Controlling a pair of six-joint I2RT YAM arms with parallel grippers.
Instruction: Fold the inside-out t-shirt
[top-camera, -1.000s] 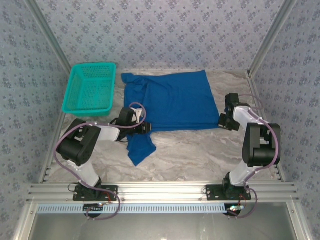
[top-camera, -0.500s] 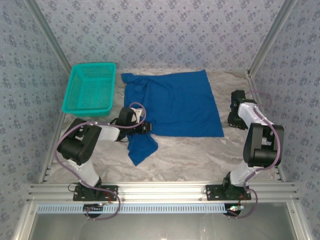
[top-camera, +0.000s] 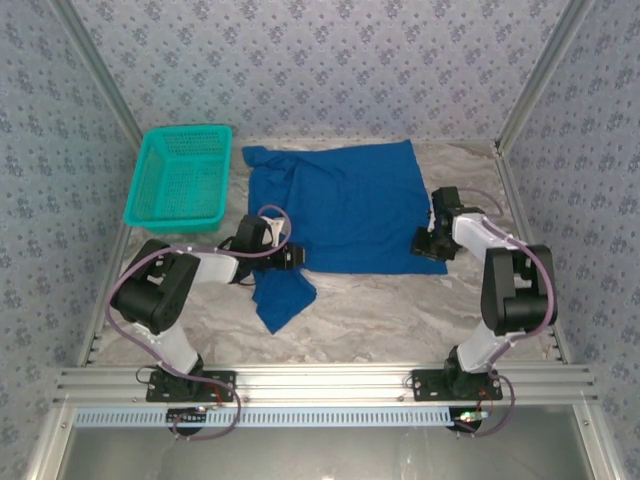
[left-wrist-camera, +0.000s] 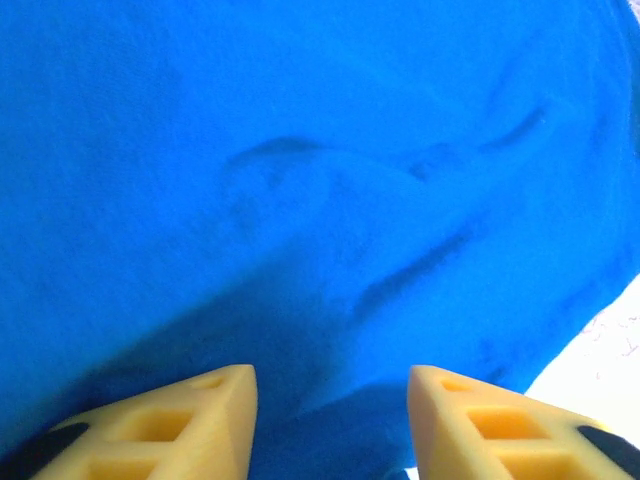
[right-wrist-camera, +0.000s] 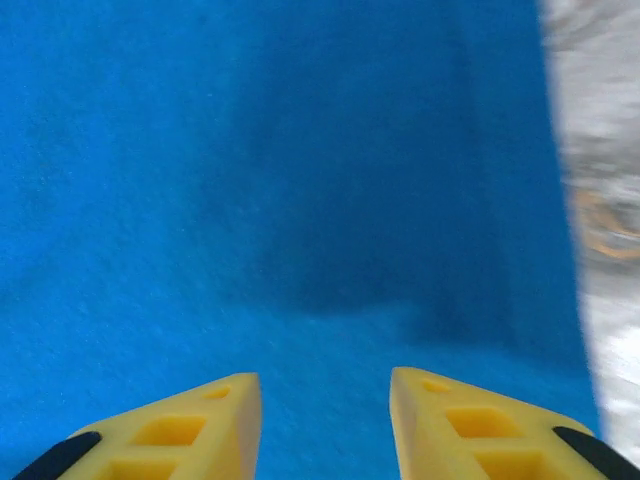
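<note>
inside-out t-shirt (top-camera: 340, 205), royal blue, lies spread across the far middle of the marbled counter (top-camera: 400, 310), mostly flat, with a rumpled bunch at its far left corner and one flap of cloth trailing toward the near edge on the left side. just to its left, close to the cloth, stands a teal mesh basket (top-camera: 172, 218), upright against the left wall, its mesh floor in plain view from wall to wall. the left arm is bent low, forearm reaching rightward, and the left end effector (top-camera: 295, 258) sits at the shirt's near left edge where the trailing flap joins the main body. the left wrist view shows that end effector (left-wrist-camera: 330, 420) with its yellow fingers (left-wrist-camera: 200, 410) partly apart over creased blue cloth that mounds up between them; nothing looks pinched. the right arm stands upright at its elbow and folds back toward the left, putting the right end effector (top-camera: 425, 243) over the shirt's near right corner. in the right wrist view this end effector (right-wrist-camera: 325, 420) also stands partly apart, its fingers (right-wrist-camera: 190, 425) hovering above smooth cloth, with the shirt's right edge and bare counter beside it.
</note>
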